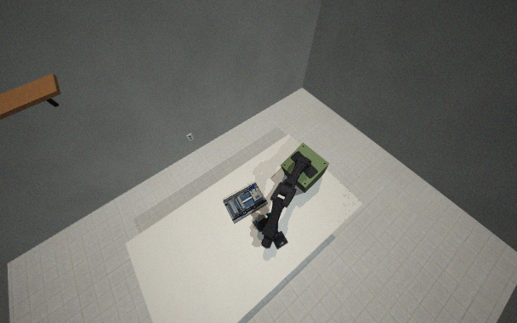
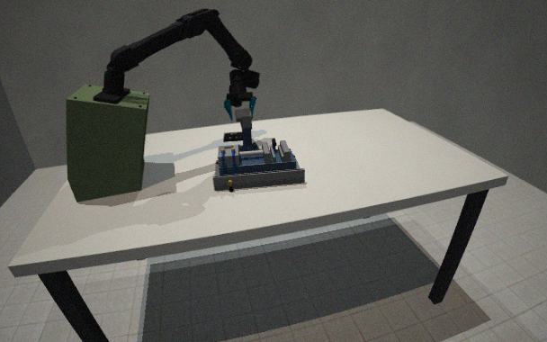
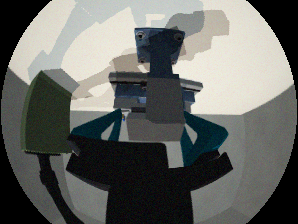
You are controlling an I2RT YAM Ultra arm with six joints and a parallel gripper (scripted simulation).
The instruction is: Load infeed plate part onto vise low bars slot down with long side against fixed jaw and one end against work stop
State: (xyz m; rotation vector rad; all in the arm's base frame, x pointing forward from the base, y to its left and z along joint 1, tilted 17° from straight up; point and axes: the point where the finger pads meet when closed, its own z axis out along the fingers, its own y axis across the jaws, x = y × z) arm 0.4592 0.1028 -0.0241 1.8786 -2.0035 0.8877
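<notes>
The open pincer (image 1: 262, 222) (image 2: 242, 117) (image 3: 149, 112) straddles the light-grey rectangular block (image 2: 242, 112) (image 3: 155, 131) above the blue metal post (image 2: 247, 138) (image 3: 161, 65), far side of the blue-grey metal vise (image 1: 246, 201) (image 2: 263, 167).

Teal fingers (image 2: 253, 105) stand apart, astride a pale gray block (image 2: 242, 112) (image 3: 154, 127). Slim gap inside one finger; clearance at the other too tight to judge. Blue post (image 2: 246, 137) (image 3: 161, 62) blocks the way straight below the fingers. Vise (image 1: 248, 201) (image 2: 258, 167) sits lower, just beside the post; its raised jaws obstruct low sideways passage there. Open air outside both fingers. Green pedestal (image 1: 318, 163) (image 2: 105, 148) (image 3: 46, 115) well apart from them, to one side.
</notes>
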